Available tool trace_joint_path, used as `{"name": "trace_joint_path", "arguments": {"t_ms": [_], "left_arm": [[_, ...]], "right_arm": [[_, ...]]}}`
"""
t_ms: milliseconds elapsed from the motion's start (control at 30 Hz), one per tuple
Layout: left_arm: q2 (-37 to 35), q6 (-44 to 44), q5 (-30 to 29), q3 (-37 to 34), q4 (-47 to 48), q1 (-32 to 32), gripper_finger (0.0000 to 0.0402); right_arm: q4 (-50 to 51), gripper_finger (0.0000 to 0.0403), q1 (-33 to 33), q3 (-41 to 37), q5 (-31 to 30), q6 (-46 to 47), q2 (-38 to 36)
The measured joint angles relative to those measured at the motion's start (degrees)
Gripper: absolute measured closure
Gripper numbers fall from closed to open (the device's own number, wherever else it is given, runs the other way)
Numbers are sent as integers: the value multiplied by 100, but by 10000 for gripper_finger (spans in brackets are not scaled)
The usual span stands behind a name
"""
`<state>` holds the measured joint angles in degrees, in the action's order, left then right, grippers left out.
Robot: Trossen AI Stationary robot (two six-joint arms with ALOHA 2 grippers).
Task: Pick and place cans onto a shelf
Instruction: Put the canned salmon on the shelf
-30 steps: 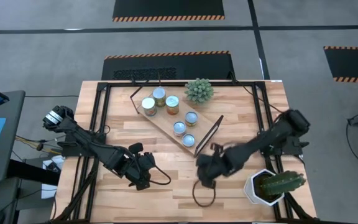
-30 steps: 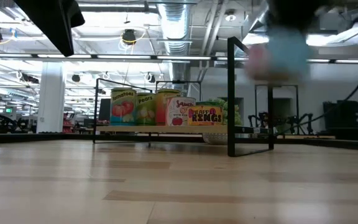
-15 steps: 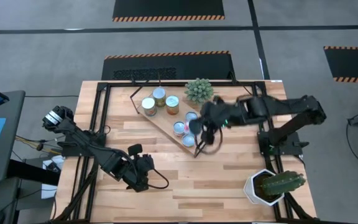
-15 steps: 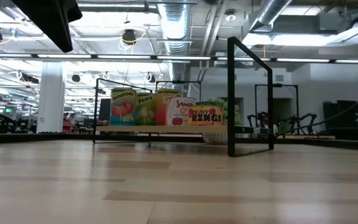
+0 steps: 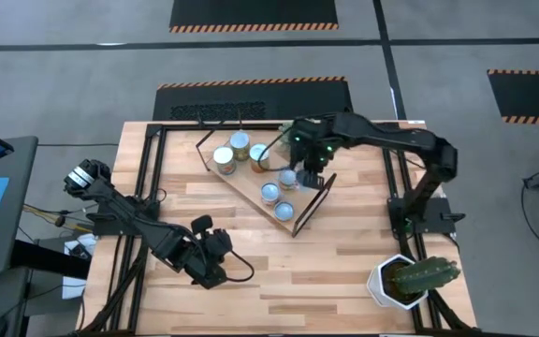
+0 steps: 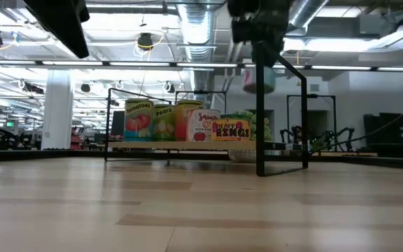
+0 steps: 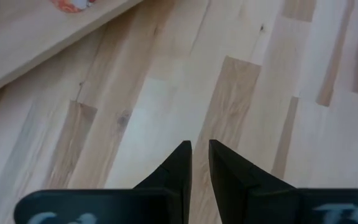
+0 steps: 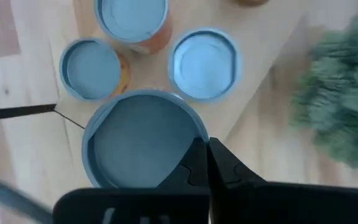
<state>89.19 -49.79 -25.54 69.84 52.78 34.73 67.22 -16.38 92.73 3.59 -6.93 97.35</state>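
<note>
The shelf (image 5: 241, 183) lies slantwise at the far middle of the table, and several cans (image 5: 224, 157) stand upright on it; they also show in the low view (image 6: 152, 120). My right gripper (image 5: 305, 164) hovers above the shelf's right part, shut on a pale-blue-topped can (image 8: 145, 140). That can shows below the gripper in the low view (image 6: 257, 78); in the high view the gripper hides it. My left gripper (image 5: 211, 271) is slightly open and empty, low over the near-left tabletop (image 7: 201, 152). My right gripper holds the can by the edge of its round top (image 8: 188, 152), the fingers (image 8: 225, 171) close together there. They come from above, pointing down. The can hangs upright below them (image 6: 257, 78), lifted clear, above the cans standing on the shelf (image 8: 204, 62).
A green bushy plant (image 8: 347, 106) stands just beyond the shelf's far right corner. A cactus in a white pot (image 5: 410, 279) stands at the near right. The shelf's black frame end (image 6: 261, 105) rises under the held can. Bare planks (image 5: 279, 281) lie near the front edge.
My right gripper has carried the can from low over the table's near middle up and toward the far edge, and now holds it above the shelf's right part. The cans on the shelf have stayed where they were.
</note>
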Motion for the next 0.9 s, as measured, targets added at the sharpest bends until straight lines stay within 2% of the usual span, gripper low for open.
{"name": "trace_joint_path", "arguments": {"t_ms": [100,167,600,900], "left_arm": [[0,-68,-97,0,-3,-10,358],[0,-154,-90,0,-3,-28,358],[0,-212,-87,0,-29,-30,358],[0,-241,-62,0,-44,-30,358]], "right_arm": [[160,403,-204,2,436,-80,285],[266,403,-232,2,516,50,482],[321,403,-43,3,534,453,1334],[159,397,98,-42,386,841,1418]]}}
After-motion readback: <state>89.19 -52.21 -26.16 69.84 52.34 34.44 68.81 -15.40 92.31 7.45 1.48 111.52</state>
